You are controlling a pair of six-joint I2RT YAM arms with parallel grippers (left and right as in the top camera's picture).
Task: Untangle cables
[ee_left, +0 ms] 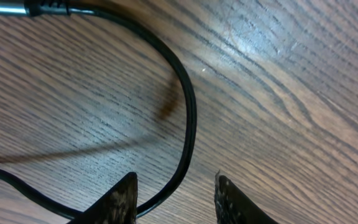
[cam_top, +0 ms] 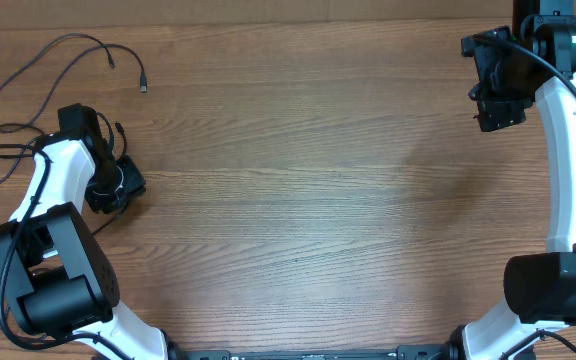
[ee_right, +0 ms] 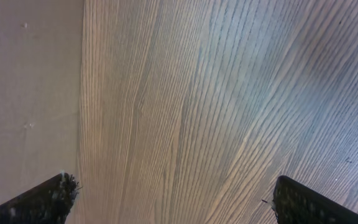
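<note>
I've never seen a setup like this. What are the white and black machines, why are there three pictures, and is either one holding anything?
These are two robot arms at a wooden table, each ending in a two-finger gripper. The wide picture comes from a camera fixed above the table. The other two come from small cameras on each wrist, looking past the arm's own fingertips.

Thin black cables lie in loose loops at the table's far left. The left gripper is down among them: its wrist view shows one cable curving between its two fingers, which stand partly apart. It is not pinched.

The right gripper is at the far right corner, fingers wide open, with only bare wood beneath it.
</note>
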